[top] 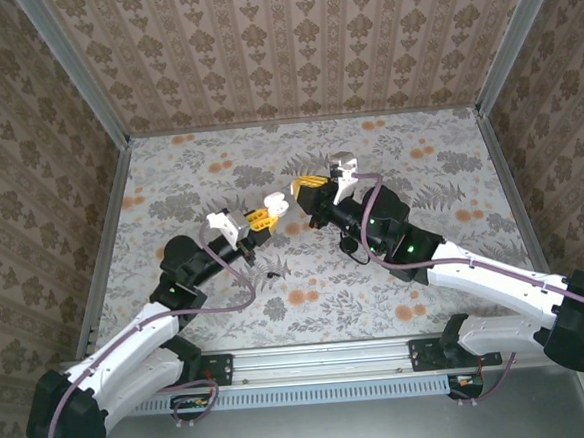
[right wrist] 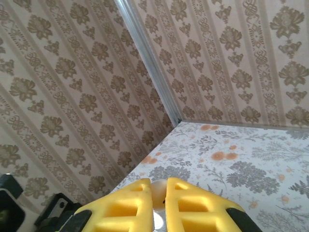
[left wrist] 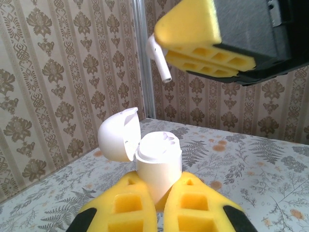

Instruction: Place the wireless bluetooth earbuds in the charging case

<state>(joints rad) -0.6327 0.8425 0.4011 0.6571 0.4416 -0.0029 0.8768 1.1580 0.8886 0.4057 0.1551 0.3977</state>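
- Mid-task: the left gripper (left wrist: 159, 205) is clamped on the charging case (left wrist: 157, 162) and holds it off the tabletop (top: 189, 176) near centre, with the lid (left wrist: 118, 135) flipped open to the left.
- One earbud (left wrist: 158, 57) is pinched in the right gripper (left wrist: 179, 47), just above the case and not touching it. Insertion is not yet done.
- The earbud looks white, stem angled down toward the case.
- Can't tell whether the other one is already seated.

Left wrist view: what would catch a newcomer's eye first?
The white charging case, its lid flipped open to the left, stands clamped between the yellow left fingers at the bottom. Above it, the right fingers pinch a white earbud, stem pointing down toward the case.
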